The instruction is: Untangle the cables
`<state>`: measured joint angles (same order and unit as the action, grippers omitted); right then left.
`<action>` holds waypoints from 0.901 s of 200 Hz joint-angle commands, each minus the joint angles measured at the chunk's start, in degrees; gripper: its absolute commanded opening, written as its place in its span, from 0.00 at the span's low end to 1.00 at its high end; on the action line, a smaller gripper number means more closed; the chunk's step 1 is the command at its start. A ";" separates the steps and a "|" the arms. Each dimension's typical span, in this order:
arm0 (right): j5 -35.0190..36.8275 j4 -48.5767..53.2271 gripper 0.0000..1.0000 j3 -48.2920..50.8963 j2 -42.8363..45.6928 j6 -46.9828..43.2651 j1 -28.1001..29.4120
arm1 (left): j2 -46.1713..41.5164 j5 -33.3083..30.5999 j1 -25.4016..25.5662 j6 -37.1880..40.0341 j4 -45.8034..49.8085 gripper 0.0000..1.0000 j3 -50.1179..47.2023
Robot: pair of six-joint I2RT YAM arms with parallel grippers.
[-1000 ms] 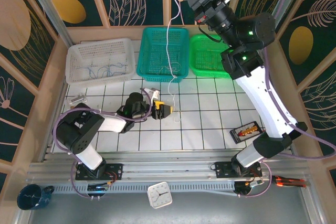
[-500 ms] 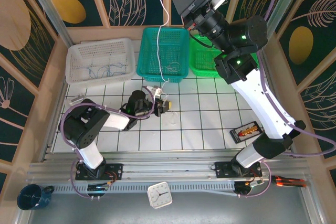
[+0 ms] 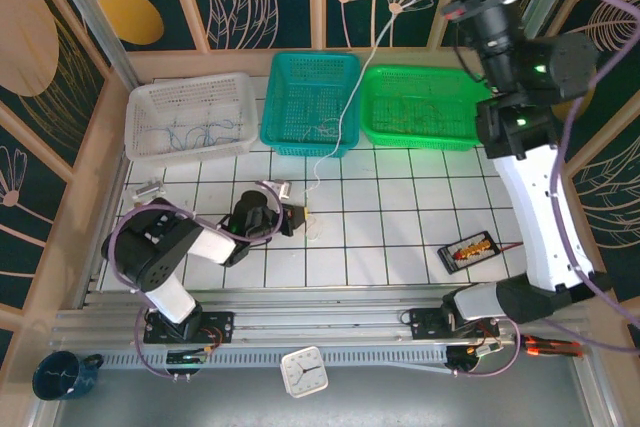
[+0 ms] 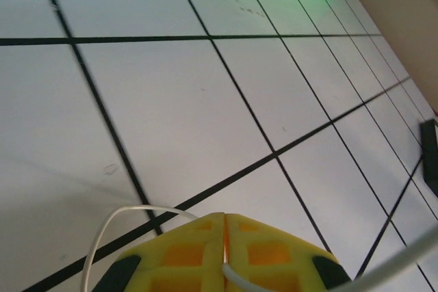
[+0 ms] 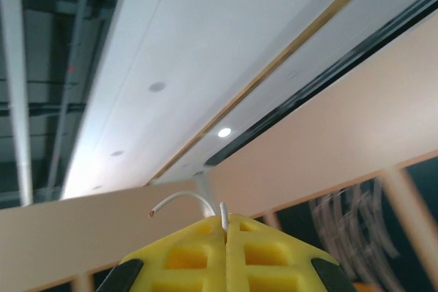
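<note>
REMOTE CABLE-SORTING RIG: Closest to me, my left arm (image 3: pixel 200 239) lies low over the table (image 3: pixel 400 207), a white surface ruled with black grid lines. Its jaws are shut on one end of a thin white cable (image 4: pixel 137 208). The ribbed yellow pads (image 4: pixel 181 254) meet with no gap, and the wire slips out between them and arcs back across a grid line. I read that low hold as an anchor, pinning one end so the strand can be drawn out straight and free of the others.

From there the cable rises slackly, crossing in the overhead view where the teal basket (image 3: pixel 310 97) meets the bright green basket (image 3: pixel 420 137). Both are perforated plastic crates. A white basket (image 3: pixel 150 97) to their left holds fine bluish strands (image 3: pixel 195 132), so I take the three for sorting bins.

Farthest and highest, my right arm (image 3: pixel 520 117) reaches above the back wall. Its jaws are likewise pressed together on the cable's other end, and a bare stub pokes up between waffle-textured yellow pads (image 5: pixel 185 258). The wire looks limp and hair-fine, likely to slip under a hard pull.
</note>
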<state>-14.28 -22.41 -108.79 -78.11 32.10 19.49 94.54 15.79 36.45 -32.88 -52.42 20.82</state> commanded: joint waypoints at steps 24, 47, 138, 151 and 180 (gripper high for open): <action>1.69 -0.71 0.00 2.21 3.91 2.40 -9.90 | -4.88 -6.45 0.31 -0.45 0.77 0.00 -2.97; 1.33 -0.20 0.00 2.71 4.19 4.16 -14.72 | -5.31 -6.81 0.25 -0.36 1.01 0.00 -3.71; -5.83 -2.85 0.00 4.15 1.19 14.93 -25.67 | -5.58 -6.76 -0.75 -0.41 0.49 0.00 -5.13; -7.27 -4.18 0.00 5.24 0.47 16.55 -25.69 | -5.90 -6.13 -0.71 -0.52 0.44 0.00 -4.79; -8.95 -5.94 0.00 6.58 -1.50 18.20 -23.98 | -6.78 -5.14 -0.67 -0.51 1.90 0.00 -3.56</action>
<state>-19.88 -24.32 -103.26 -77.93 47.16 -5.85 89.58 9.08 36.01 -33.10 -51.07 15.97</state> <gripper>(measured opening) 0.052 0.043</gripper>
